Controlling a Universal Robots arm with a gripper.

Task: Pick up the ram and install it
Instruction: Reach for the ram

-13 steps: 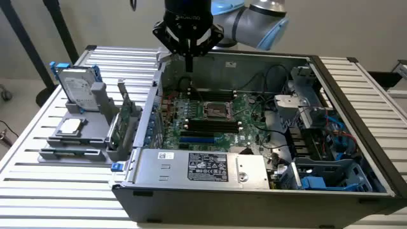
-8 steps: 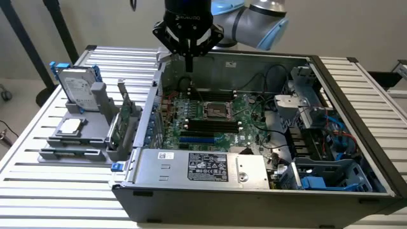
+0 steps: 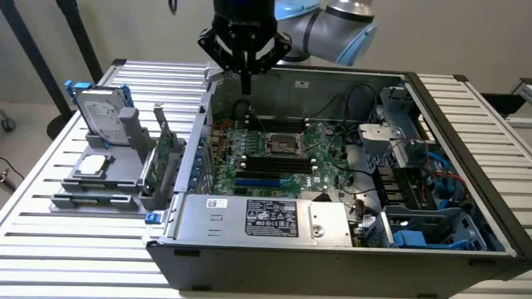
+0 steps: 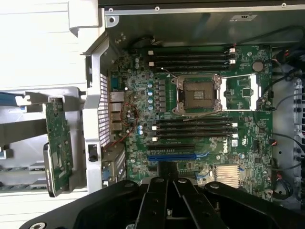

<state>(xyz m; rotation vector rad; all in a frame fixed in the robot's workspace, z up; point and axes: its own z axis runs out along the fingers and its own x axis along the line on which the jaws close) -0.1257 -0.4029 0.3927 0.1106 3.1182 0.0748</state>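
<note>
Nearest, on the exterior view's left, the ram [image 3: 91, 198] lay flat in the front slot of the grey holder [image 3: 112, 184], just beside the open computer case [image 3: 249, 274] and untouched. Farther in, the motherboard [image 3: 275, 156] sat on the case floor. Above it, the gripper [image 3: 247, 84] hung, well apart from the ram, its fingers pressed together and gripping nothing.

Arm [image 3: 337, 25] bent overhead; tool [image 3: 247, 86] closed, pointing straight down.
</note>
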